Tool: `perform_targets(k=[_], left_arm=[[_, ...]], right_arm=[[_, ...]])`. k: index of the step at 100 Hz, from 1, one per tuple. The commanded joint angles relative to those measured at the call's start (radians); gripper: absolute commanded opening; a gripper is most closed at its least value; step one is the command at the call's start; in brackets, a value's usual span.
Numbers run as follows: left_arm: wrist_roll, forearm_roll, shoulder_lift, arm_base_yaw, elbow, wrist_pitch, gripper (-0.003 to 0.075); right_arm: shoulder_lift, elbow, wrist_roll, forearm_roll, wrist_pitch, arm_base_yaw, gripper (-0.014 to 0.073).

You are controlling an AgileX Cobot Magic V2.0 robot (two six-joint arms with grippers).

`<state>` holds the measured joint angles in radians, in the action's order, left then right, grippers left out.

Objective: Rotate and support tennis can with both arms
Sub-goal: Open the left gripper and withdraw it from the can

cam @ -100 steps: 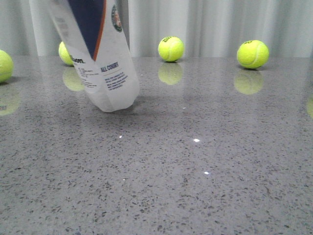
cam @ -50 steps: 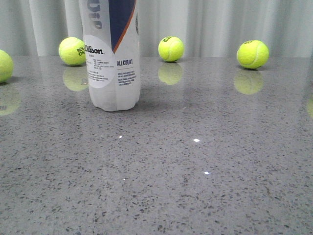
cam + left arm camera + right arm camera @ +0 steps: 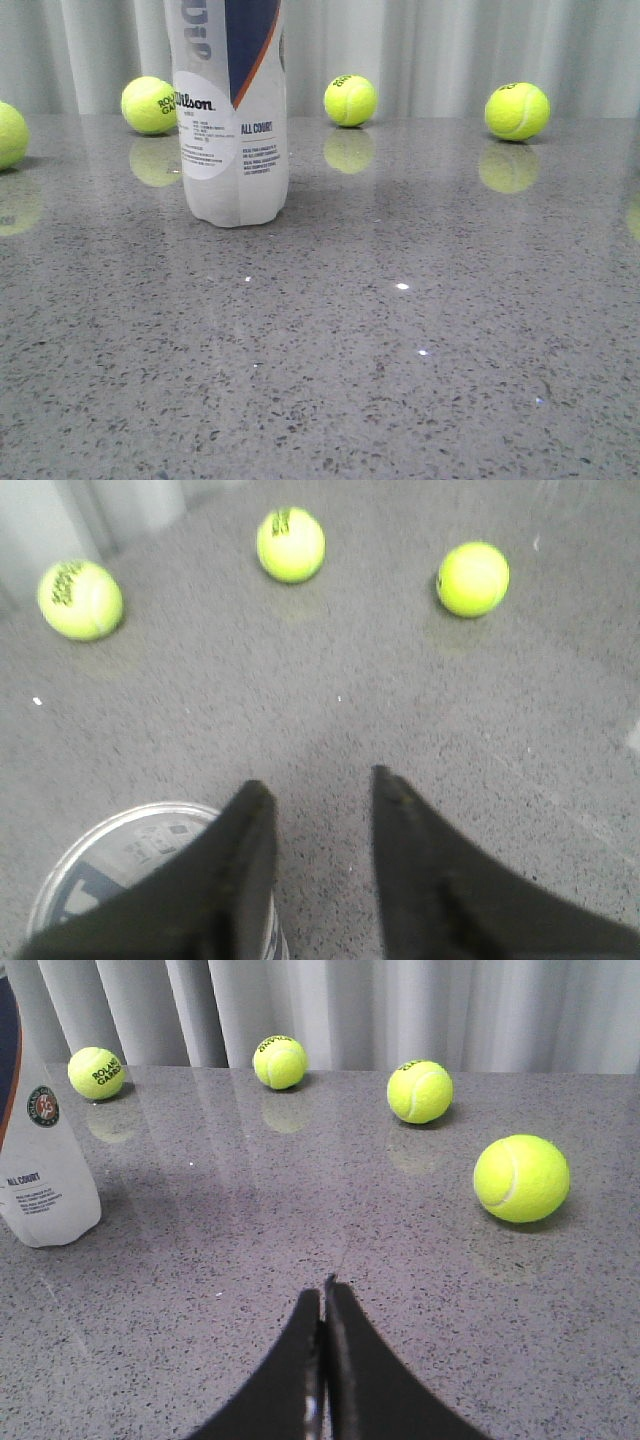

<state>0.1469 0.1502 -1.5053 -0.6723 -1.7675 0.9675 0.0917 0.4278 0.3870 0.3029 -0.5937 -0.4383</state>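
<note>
The tennis can (image 3: 235, 150) stands upright on the grey table at the left of the front view; its top is cut off by the frame. Neither gripper shows in that view. In the left wrist view, my left gripper (image 3: 318, 790) is open and empty above the can's metal rim (image 3: 110, 845). One finger (image 3: 245, 860) overlaps that rim, and the gap between the fingers lies beside the can over bare table. In the right wrist view, my right gripper (image 3: 322, 1295) is shut and empty over the table, well apart from the can (image 3: 40, 1170).
Yellow tennis balls lie along the back of the speckled grey table (image 3: 400, 350): one at the far left (image 3: 8, 134), one behind the can (image 3: 148, 104), one in the middle (image 3: 350, 99), one at the right (image 3: 517, 110). Another ball (image 3: 521, 1178) lies near my right gripper. A white curtain hangs behind.
The can was tilted earlier and now stands upright. Its label still faces the camera. It has barely moved in the last half second.
</note>
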Motion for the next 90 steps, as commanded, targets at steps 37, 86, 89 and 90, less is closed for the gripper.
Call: perform_targets(k=[37, 86, 89, 90], left_arm=[[-0.180, -0.235, 0.373, -0.011, 0.394, -0.330, -0.0021], [-0.484, -0.402, 0.675, 0.142, 0.806, -0.356, -0.0021], [-0.492, -0.400, 0.697, 0.156, 0.827, -0.361, -0.0021], [-0.494, -0.398, 0.702, 0.160, 0.836, -0.361, -0.0021]], right_arm=[[0.011, 0.023, 0.001, 0.028, 0.081, 0.005, -0.0056], [0.011, 0.023, 0.001, 0.028, 0.081, 0.005, -0.0056], [0.011, 0.023, 0.001, 0.028, 0.081, 0.005, -0.0056], [0.011, 0.023, 0.001, 0.028, 0.081, 0.005, -0.0056]])
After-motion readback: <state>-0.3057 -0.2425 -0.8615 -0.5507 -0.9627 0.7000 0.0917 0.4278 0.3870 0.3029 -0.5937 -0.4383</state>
